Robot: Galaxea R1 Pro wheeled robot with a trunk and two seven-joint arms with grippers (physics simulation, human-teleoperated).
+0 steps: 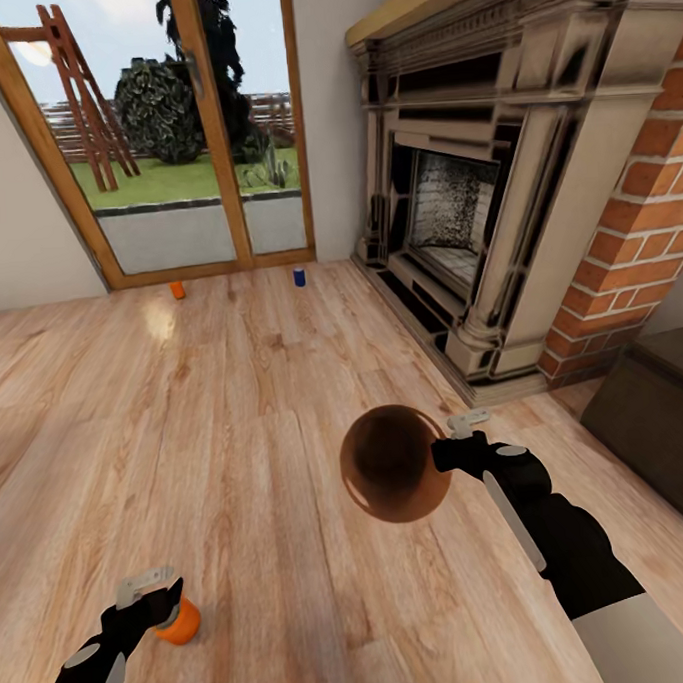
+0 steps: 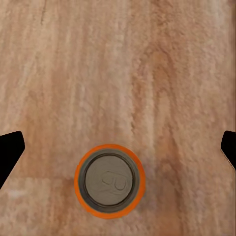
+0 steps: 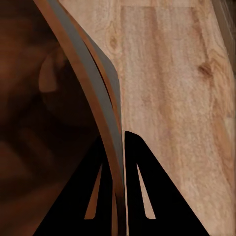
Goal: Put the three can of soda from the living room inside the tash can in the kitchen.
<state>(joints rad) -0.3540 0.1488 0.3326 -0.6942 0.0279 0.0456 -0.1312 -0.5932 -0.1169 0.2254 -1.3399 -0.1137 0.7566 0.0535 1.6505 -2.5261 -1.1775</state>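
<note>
Fireplace (image 1: 473, 184) is the landmark. Glass doors (image 1: 160, 131) sit beside it. Trash can (image 1: 396, 463) hangs out in front of the fireplace, over the wood floor (image 1: 264, 386); right gripper (image 3: 122, 147) is pinched tight on its rim. Orange can (image 2: 109, 180) further out from the fireplace, under left gripper (image 1: 159, 591), fingers spread wide, holding nothing. Blue can (image 1: 299, 276) and second orange can (image 1: 178, 289) by the doors.

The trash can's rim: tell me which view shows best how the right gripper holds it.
The right wrist view: the right gripper has its fingers closed on the trash can's thin rim, one inside, one outside. The head view shows the round can held at the gripper, open side toward the camera, but not the pinch.
</note>
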